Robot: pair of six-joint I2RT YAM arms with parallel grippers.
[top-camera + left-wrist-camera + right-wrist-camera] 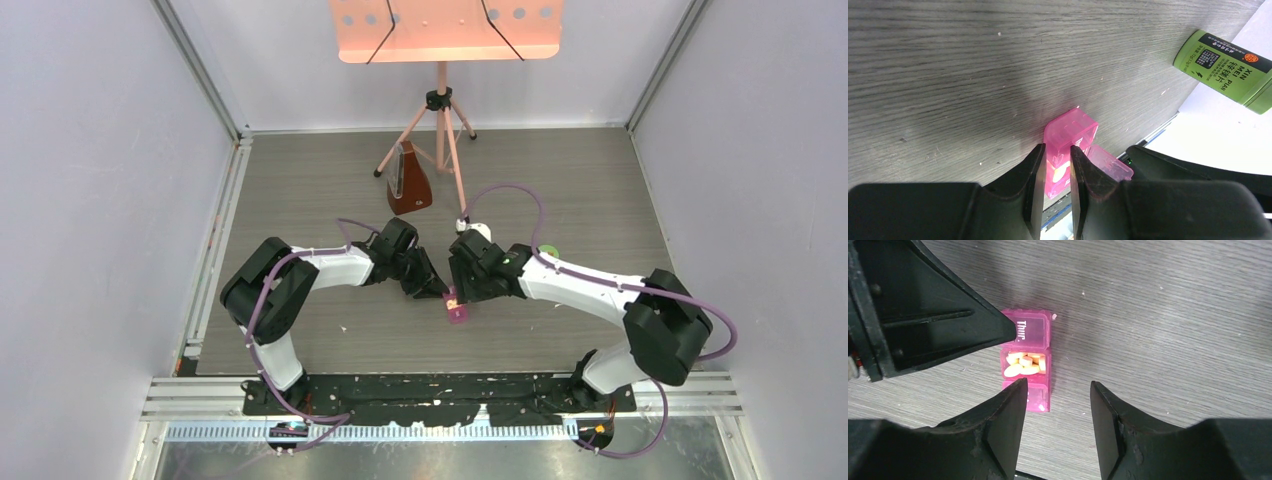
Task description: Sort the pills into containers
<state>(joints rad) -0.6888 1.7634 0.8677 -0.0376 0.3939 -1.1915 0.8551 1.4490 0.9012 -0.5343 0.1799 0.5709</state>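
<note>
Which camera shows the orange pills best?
Right wrist: it looks straight down on the pills in the open compartment of the pink pill box. Left wrist shows only the box's side; top view, just a pink speck.

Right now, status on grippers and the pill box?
Left gripper clamped on pill box end. Right gripper open above it. Pills in open middle compartment. Green bottle well clear.
</note>
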